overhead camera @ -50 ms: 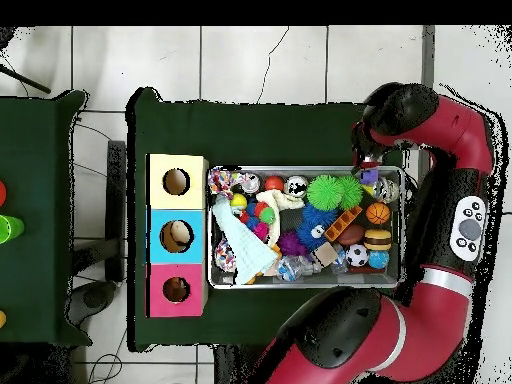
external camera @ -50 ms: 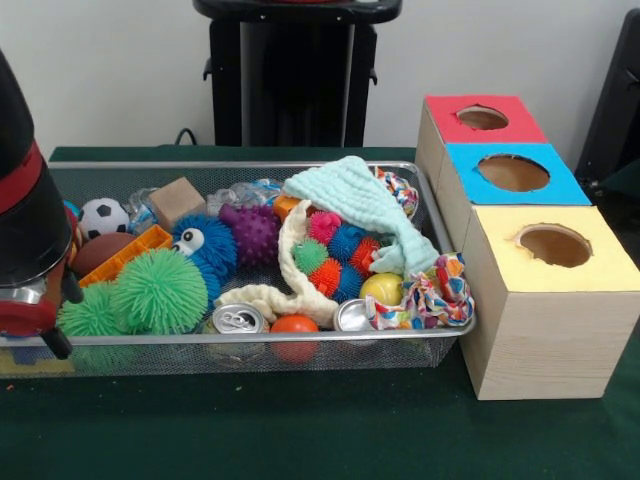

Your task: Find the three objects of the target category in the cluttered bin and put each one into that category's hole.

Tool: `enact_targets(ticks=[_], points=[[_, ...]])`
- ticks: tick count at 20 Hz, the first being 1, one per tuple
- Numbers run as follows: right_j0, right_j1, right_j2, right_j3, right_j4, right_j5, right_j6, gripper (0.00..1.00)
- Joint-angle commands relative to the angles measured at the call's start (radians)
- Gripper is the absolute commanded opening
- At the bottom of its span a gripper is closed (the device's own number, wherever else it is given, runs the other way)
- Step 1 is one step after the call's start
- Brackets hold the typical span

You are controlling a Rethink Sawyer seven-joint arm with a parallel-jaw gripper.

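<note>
A wire mesh bin (external camera @ -50 ms: pixel 440 250) is parked on the green worktop (external camera @ -50 ms: pixel 300 430), and it's crammed. A pale mint cloth (external camera @ -50 ms: pixel 360 200) is draped over the right half, with a cream fabric strip (external camera @ -50 ms: pixel 290 270) curled round a bunch of small spiky balls (external camera @ -50 ms: pixel 335 255). A purple spiky ball (external camera @ -50 ms: pixel 250 233) and a blue fuzzy toy with googly eyes (external camera @ -50 ms: pixel 205 245) are wedged mid-bin, and two green puffer balls (external camera @ -50 ms: pixel 150 292) are piled at the front left. A soccer ball (external camera @ -50 ms: pixel 102 217), a wooden cube (external camera @ -50 ms: pixel 177 201), a yellow ball (external camera @ -50 ms: pixel 382 289) and a soda can (external camera @ -50 ms: pixel 238 320) can be made out too.

Just beside the bin's right end, three boxes are lined up, touching: red-topped (external camera @ -50 ms: pixel 480 118), blue-topped (external camera @ -50 ms: pixel 512 172), yellow-topped (external camera @ -50 ms: pixel 555 245), each with a round hole.

The red and black arm (overhead camera @ -50 ms: pixel 455 200) is bent over the bin's end in the overhead view. The pincer itself can be picked out at the bin's front left in the front view, and it's released.
</note>
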State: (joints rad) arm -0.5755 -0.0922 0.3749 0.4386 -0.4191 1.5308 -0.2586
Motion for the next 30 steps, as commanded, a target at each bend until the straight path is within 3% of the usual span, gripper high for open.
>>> enact_targets(ticks=[1,10,16,23,30], points=[[-0.023,-0.015,0.07,0.036,-0.039,0.081,-0.318,1.0],[-0.028,-0.035,0.041,0.102,-0.034,0.023,-0.294,1.0],[-0.062,-0.091,0.029,0.218,-0.003,-0.025,-0.288,1.0],[-0.087,-0.122,0.021,0.299,-0.029,-0.079,-0.271,1.0],[-0.111,-0.106,0.039,0.323,-0.046,-0.113,-0.276,1.0]])
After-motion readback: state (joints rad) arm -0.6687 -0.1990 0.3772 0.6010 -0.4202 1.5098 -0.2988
